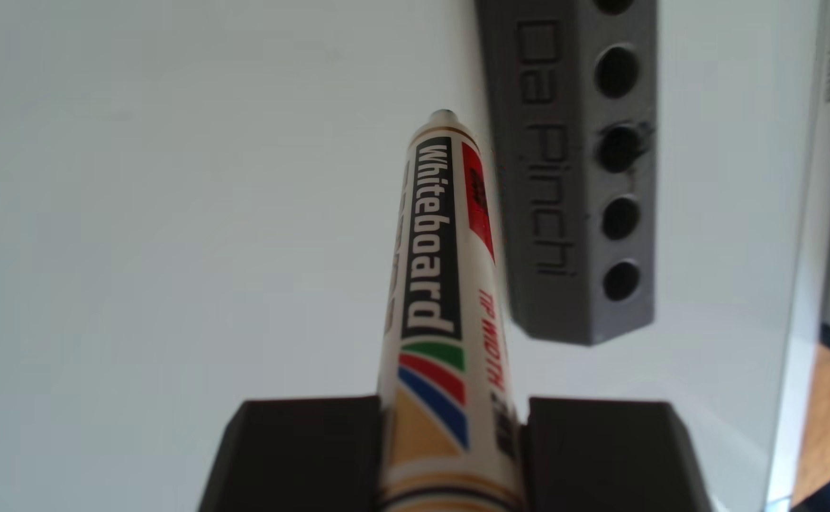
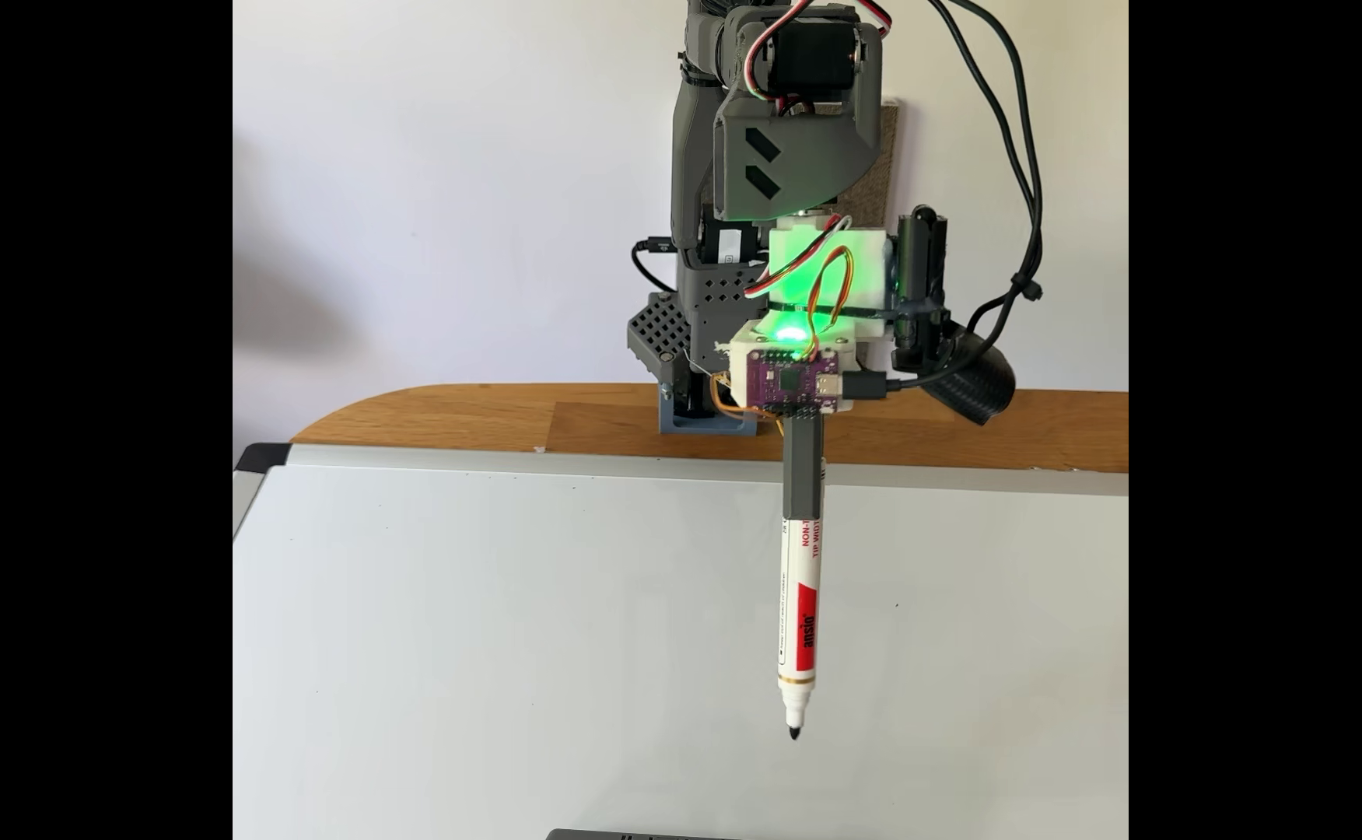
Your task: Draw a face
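My gripper (image 1: 453,413) is shut on a white whiteboard marker (image 1: 432,275), its two dark fingers (image 1: 304,443) clamping the barrel from both sides. In the fixed view the gripper (image 2: 803,505) holds the marker (image 2: 800,614) nearly upright, black tip down. The tip (image 2: 793,732) sits over the right-centre of the whiteboard (image 2: 499,646); I cannot tell whether it touches. The face is out of view: the whiteboard (image 1: 156,197) around the tip is plain white.
A grey five-hole block (image 1: 575,172) engraved "Da Pinchi" lies on the board in front and to the left of the marker tip; its edge (image 2: 637,834) shows at the bottom of the fixed view. The board rests on a wooden table (image 2: 499,420). Cables (image 2: 1017,202) hang right of the arm.
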Available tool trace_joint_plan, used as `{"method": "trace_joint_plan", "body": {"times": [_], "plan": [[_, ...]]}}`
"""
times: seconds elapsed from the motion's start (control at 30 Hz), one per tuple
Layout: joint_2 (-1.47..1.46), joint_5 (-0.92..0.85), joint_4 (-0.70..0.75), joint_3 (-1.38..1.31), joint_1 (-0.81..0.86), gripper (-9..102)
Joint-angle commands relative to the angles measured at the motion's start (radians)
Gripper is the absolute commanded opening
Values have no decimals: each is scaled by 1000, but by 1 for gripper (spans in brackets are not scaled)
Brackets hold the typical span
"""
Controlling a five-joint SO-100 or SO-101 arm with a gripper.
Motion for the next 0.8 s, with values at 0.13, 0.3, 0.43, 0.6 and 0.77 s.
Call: {"method": "trace_joint_plan", "body": {"times": [0.13,0.3,0.43,0.6,0.77], "plan": [[17,-9,150,-6,-44,-1],[20,-2,152,-12,-86,-1],[8,6,89,-78,-106,-1],[-26,-9,34,-123,-98,-1],[-98,-8,25,-144,-94,-1]]}}
